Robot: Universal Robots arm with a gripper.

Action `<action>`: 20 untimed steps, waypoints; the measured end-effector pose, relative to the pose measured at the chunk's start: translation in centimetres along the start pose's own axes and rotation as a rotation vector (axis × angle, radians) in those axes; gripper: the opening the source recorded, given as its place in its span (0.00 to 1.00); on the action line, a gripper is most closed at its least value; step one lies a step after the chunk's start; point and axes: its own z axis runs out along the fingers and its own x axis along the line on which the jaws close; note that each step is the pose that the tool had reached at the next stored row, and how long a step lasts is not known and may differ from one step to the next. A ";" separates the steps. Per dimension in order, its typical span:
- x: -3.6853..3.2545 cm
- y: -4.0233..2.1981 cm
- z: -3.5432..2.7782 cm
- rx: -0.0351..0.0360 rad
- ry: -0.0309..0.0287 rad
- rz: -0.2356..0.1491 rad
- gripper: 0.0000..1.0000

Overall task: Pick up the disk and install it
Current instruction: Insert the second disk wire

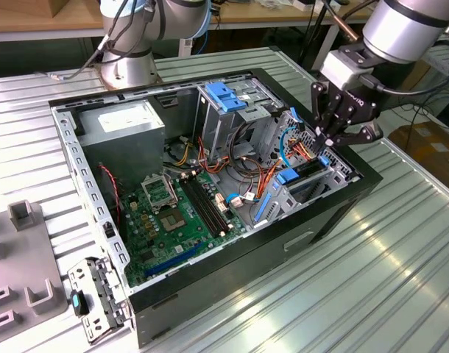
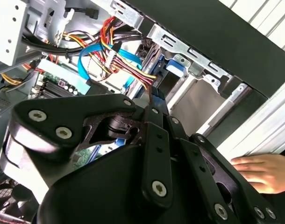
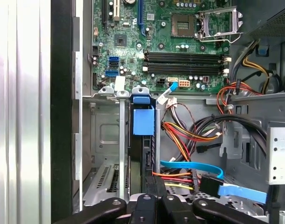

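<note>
The disk (image 1: 308, 168) stands on edge in the drive bay at the front corner of the open computer case (image 1: 342, 213), on the exterior view's right. It is a dark slab with blue carrier tabs at both ends. In the first wrist view the disk (image 3: 143, 156) runs down the slot from its blue tab towards my fingertips. My gripper (image 1: 330, 141) hangs directly over the disk's outer end, fingers drawn together, tips at or just above the blue tab. In both wrist views the gripper (image 2: 150, 105) (image 3: 155, 186) looks shut, with nothing visible between the fingers.
Red, yellow and blue cables (image 3: 189, 140) crowd the bay beside the disk. A tall grey cage with a light-blue latch plate (image 1: 226, 95) rises behind it. The motherboard (image 1: 173, 213) covers part of the case floor. A person's hand (image 2: 263, 171) rests on the ribbed table outside the case.
</note>
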 end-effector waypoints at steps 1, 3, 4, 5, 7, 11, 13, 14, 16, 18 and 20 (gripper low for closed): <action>-0.01 0.00 -0.16 0.0000 -0.0008 0.000 0.11; -0.01 0.04 -0.28 0.0000 -0.0035 0.000 0.11; -0.01 0.11 -0.31 0.0000 -0.0055 0.000 0.11; -0.01 0.15 -0.33 0.0000 -0.0068 0.000 0.11; -0.02 0.20 -0.33 0.0001 -0.0084 0.000 0.11; -0.02 0.58 -0.34 0.0001 -0.0130 0.000 0.11; -0.03 0.58 -0.55 0.0001 -0.0172 0.000 0.11; -0.04 0.59 -0.86 0.0001 -0.0188 0.000 0.11; -0.07 0.58 -1.34 0.0001 -0.0209 0.000 0.11; -0.08 0.57 -1.74 0.0002 -0.0222 0.000 0.11; -0.10 0.57 -1.98 0.0002 -0.0244 0.000 0.11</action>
